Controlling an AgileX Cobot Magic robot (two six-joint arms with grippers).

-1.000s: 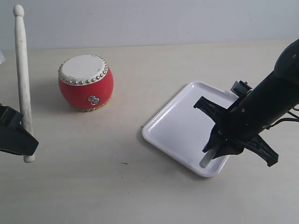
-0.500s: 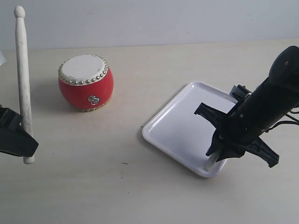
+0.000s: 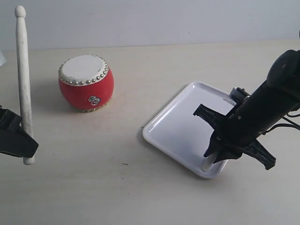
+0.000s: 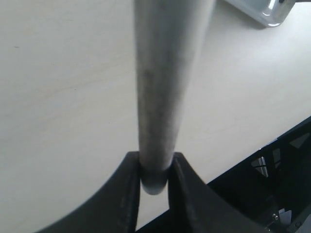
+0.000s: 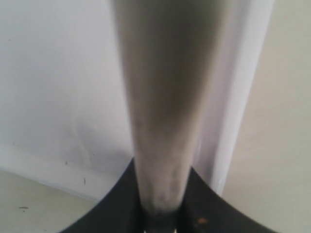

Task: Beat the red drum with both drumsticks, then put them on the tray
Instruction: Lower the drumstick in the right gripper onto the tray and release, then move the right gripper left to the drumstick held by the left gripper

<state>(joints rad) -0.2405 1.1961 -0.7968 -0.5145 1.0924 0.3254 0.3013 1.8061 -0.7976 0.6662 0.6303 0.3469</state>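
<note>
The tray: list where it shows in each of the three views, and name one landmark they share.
Exterior view: the tray lies right of centre on the table.
Left wrist view: only one corner shows, in the picture's upper right, past the left drumstick.
Right wrist view: it fills the picture's left and middle, behind the right drumstick.
Shared landmark: the beige table.

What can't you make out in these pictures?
- Exterior view: the right drumstick is mostly hidden behind the right gripper; whether it rests on the tray is unclear.
- Exterior view: the left gripper is cut off by the frame edge.
- Right wrist view: the stick is blurred, tip out of frame.
</note>
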